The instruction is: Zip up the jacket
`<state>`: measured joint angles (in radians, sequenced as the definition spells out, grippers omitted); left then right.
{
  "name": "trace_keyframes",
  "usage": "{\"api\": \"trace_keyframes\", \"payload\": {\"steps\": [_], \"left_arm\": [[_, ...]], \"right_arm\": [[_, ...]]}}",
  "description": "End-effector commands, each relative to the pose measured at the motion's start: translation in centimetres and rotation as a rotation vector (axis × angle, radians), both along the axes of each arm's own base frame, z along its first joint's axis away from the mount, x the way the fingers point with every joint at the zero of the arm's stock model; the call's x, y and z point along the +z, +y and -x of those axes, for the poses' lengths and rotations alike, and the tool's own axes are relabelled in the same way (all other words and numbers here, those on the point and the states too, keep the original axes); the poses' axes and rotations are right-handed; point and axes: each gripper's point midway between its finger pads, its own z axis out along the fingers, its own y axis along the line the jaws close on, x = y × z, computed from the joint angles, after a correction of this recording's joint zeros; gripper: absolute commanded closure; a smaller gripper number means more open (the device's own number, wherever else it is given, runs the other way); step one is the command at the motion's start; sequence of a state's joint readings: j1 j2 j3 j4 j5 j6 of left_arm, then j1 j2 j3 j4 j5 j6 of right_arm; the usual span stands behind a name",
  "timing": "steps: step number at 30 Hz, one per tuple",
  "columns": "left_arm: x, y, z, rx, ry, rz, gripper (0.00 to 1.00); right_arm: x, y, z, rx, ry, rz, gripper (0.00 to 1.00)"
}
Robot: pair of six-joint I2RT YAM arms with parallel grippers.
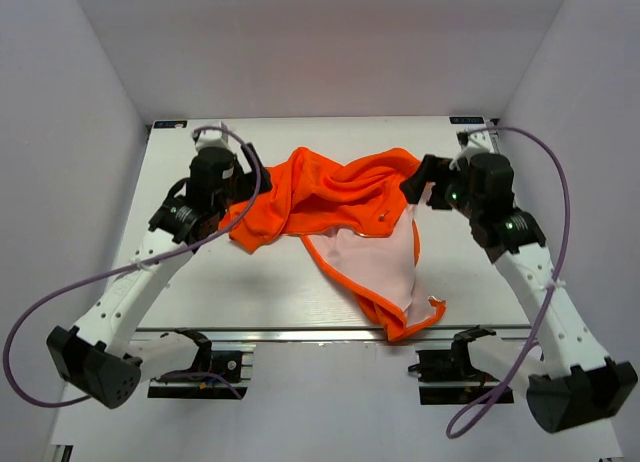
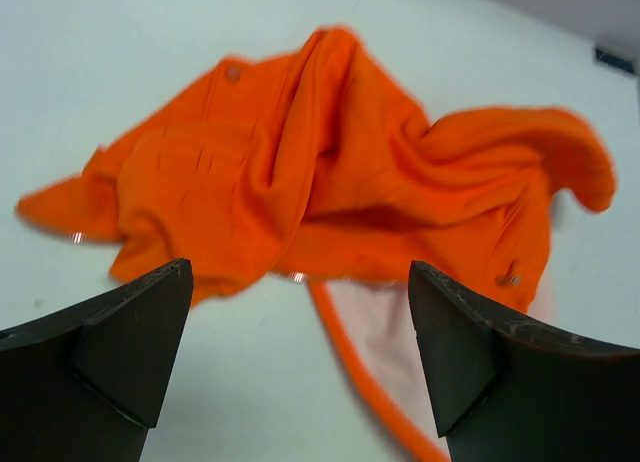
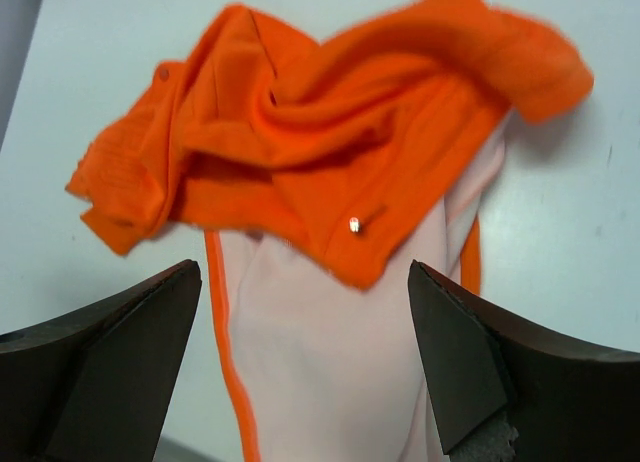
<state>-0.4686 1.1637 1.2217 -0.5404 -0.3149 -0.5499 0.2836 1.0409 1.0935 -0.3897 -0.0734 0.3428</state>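
Observation:
The jacket [image 1: 340, 192] lies crumpled in a heap at the middle of the table, bright orange, with a flap of pale pink lining [image 1: 375, 262] turned out toward the near edge. My left gripper [image 1: 250, 172] hovers at the heap's left side, open, nothing between its fingers. In the left wrist view the jacket [image 2: 330, 152] sits ahead of the left gripper [image 2: 300, 272]. My right gripper [image 1: 420, 179] is open at the heap's right side. In the right wrist view the right gripper [image 3: 305, 267] stands above the lining [image 3: 330, 362], near a small metal piece [image 3: 354, 223] on the jacket [image 3: 330, 132].
The white table [image 1: 250, 292] is boxed in by pale walls on the left, right and back. A metal rail [image 1: 330, 334] runs along the near edge, and the jacket's orange hem [image 1: 415, 327] reaches it. Purple cables [image 1: 60, 302] loop from both arms.

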Motion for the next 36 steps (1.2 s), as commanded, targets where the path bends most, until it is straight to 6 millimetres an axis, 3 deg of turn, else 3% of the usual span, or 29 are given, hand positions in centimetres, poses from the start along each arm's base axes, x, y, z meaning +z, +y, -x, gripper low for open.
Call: {"api": "trace_keyframes", "payload": {"steps": [1, 2, 5, 6, 7, 8, 10, 11, 15, 20, 21, 23, 24, 26, 27, 28, 29, 30, 31, 32, 33, 34, 35, 36], "left_arm": [[-2.0, 1.2, 4.0, 0.009, 0.089, 0.035, 0.02], [-3.3, 1.3, 4.7, 0.002, 0.115, 0.036, 0.02], [-4.0, 1.0, 6.1, -0.034, 0.110, 0.082, 0.02], [-5.7, 0.9, 6.6, -0.044, 0.142, 0.076, 0.02], [-6.2, 0.7, 6.8, -0.061, 0.143, 0.082, 0.02], [-6.9, 0.1, 7.2, -0.097, 0.162, 0.096, 0.02], [-8.9, -0.6, 7.4, -0.126, 0.200, 0.106, 0.02], [-9.3, -1.0, 7.3, -0.140, 0.205, 0.117, 0.02], [-11.8, -2.0, 6.7, -0.155, 0.249, 0.128, 0.02], [-13.8, -3.3, 4.2, -0.163, 0.252, 0.119, 0.02], [-15.1, -3.6, 3.7, -0.164, 0.283, 0.105, 0.02], [-15.9, -4.0, 2.7, -0.162, 0.289, 0.093, 0.02], [-17.3, -4.3, 1.9, -0.158, 0.314, 0.078, 0.02], [-17.8, -4.5, 0.5, -0.143, 0.324, 0.050, 0.02], [-18.3, -4.6, -0.1, -0.141, 0.340, 0.035, 0.02], [-20.1, -4.7, -0.5, -0.134, 0.390, 0.003, 0.02], [-20.7, -4.7, -1.0, -0.129, 0.408, -0.016, 0.02], [-20.1, -5.1, -2.1, -0.130, 0.404, -0.020, 0.02], [-21.6, -5.2, -2.6, -0.128, 0.445, -0.048, 0.03], [-22.0, -5.1, -2.8, -0.128, 0.466, -0.063, 0.12], [-21.2, -5.6, -4.0, -0.126, 0.449, -0.062, 0.15], [-21.5, -5.6, -4.3, -0.125, 0.462, -0.077, 0.21], [-22.9, -5.6, -4.3, -0.124, 0.504, -0.096, 0.31], [-22.5, -5.8, -5.0, -0.121, 0.497, -0.099, 0.35]], "right_arm": [[-1.9, -0.5, 3.4, -0.024, 0.089, -0.056, 0.11], [-2.7, -0.5, 4.3, -0.026, 0.125, -0.070, 0.11], [-5.0, -0.2, 6.8, -0.006, 0.194, -0.109, 0.11], [-5.3, -0.2, 7.6, 0.001, 0.195, -0.121, 0.11], [-6.2, 0.0, 8.1, 0.016, 0.218, -0.131, 0.11], [-8.5, 0.0, 8.8, 0.020, 0.267, -0.122, 0.11], [-10.3, 0.2, 9.4, 0.021, 0.308, -0.141, 0.11], [-12.4, 0.3, 9.9, 0.024, 0.355, -0.141, 0.11], [-15.8, 1.4, 9.4, 0.054, 0.425, -0.169, 0.11], [-17.5, 1.6, 5.4, 0.012, 0.376, -0.147, 0.11], [-18.9, 1.5, 4.7, -0.006, 0.411, -0.124, 0.11], [-18.9, 1.3, 2.5, -0.042, 0.377, -0.097, 0.11], [-20.3, 1.1, 1.7, -0.062, 0.410, -0.075, 0.12], [-19.9, 0.8, -1.0, -0.107, 0.374, -0.050, 0.14], [-21.5, 0.8, -1.7, -0.115, 0.413, -0.023, 0.22], [-21.7, 0.9, -2.6, -0.122, 0.412, -0.008, 0.27], [-20.5, 1.3, -4.5, -0.122, 0.381, -0.007, 0.33], [-22.0, 1.2, -5.4, -0.123, 0.411, 0.022, 0.58], [-22.0, 1.1, -6.5, -0.140, 0.404, 0.036, 0.71], [-20.3, 1.0, -8.9, -0.168, 0.353, 0.046, 0.81], [-21.5, 0.7, -9.5, -0.175, 0.386, 0.089, 0.93], [-21.2, 0.3, -10.5, -0.197, 0.381, 0.116, 0.98], [-19.0, 0.5, -12.6, -0.204, 0.338, 0.112, 1.00], [-19.5, 0.1, -12.8, -0.199, 0.364, 0.146, 1.00]]}}
